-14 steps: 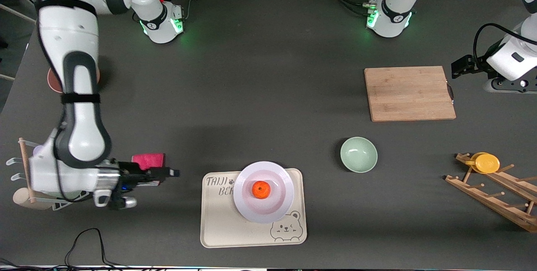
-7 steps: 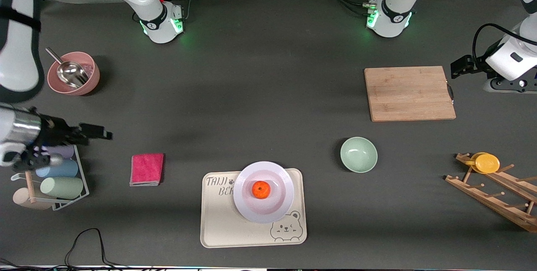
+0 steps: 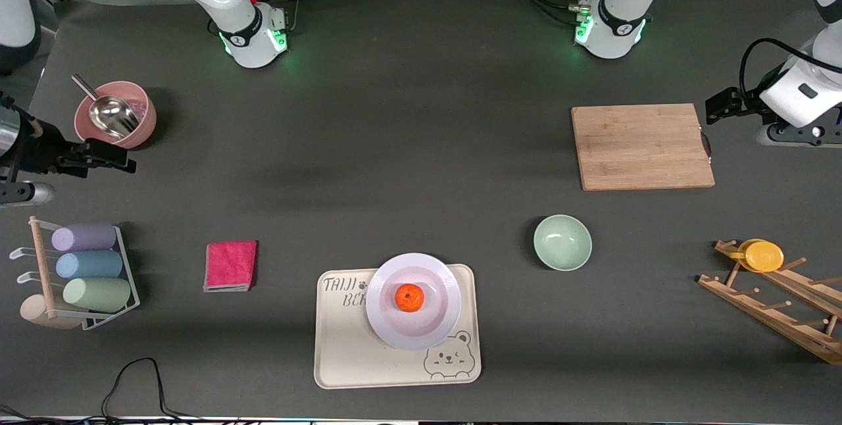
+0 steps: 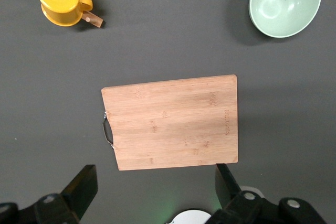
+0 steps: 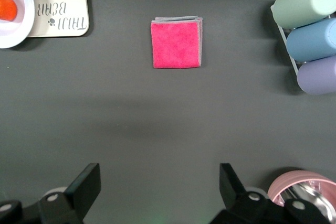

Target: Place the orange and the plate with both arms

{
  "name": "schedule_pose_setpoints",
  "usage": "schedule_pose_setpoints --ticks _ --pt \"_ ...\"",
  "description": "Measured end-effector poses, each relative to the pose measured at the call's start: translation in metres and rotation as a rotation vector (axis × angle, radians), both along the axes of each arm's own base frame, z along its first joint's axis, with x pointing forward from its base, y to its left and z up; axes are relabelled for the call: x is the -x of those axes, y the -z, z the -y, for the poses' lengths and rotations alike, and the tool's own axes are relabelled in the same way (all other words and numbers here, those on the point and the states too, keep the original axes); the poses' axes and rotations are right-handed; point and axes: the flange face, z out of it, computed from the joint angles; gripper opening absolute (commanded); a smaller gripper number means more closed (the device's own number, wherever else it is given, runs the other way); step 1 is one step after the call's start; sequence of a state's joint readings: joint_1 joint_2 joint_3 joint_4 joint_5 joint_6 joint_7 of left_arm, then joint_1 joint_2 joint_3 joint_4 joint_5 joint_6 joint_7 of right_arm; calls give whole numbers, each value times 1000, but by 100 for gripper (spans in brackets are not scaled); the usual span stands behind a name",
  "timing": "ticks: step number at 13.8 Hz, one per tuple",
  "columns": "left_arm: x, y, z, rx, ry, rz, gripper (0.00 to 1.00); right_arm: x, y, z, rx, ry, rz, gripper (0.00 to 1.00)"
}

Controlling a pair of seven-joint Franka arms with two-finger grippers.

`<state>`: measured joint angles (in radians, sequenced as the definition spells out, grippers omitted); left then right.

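The orange [image 3: 409,297] sits in the middle of the white plate [image 3: 442,321], which rests on the cream bear tray [image 3: 342,349] near the front camera. In the right wrist view, a slice of the orange [image 5: 5,6] and plate [image 5: 18,27] shows at the edge. My right gripper [image 3: 108,156] is open and empty, up over the table at the right arm's end beside the pink bowl. My left gripper [image 3: 717,108] is open and empty too, beside the cutting board's handle edge at the left arm's end. Both are well away from the plate.
A wooden cutting board [image 3: 641,146] and a pale green bowl [image 3: 562,242] lie toward the left arm's end, with a wooden rack holding a yellow cup [image 3: 763,256]. A pink bowl with a metal scoop [image 3: 115,114], a pink cloth [image 3: 231,265] and a rack of pastel cups [image 3: 85,266] are at the right arm's end.
My right arm has swung away from beside the pink cloth, back toward the pink bowl at the table's end, uncovering the cup rack. The left arm has hardly moved.
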<state>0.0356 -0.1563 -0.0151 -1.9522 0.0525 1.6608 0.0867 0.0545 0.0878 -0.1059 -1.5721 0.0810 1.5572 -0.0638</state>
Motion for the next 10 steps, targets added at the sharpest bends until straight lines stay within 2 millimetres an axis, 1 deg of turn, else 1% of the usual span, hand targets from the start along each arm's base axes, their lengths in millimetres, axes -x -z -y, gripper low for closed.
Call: schedule_pose_setpoints --ticks 2,7,10 --pt "0 0 0 0 -1 0 100 2 -3 -4 16 -3 -1 100" --pt "0 -3 0 0 -1 16 100 3 2 -16 26 6 -13 100" --pt "-2 -4 0 -1 -2 30 100 3 2 -12 52 8 -13 100"
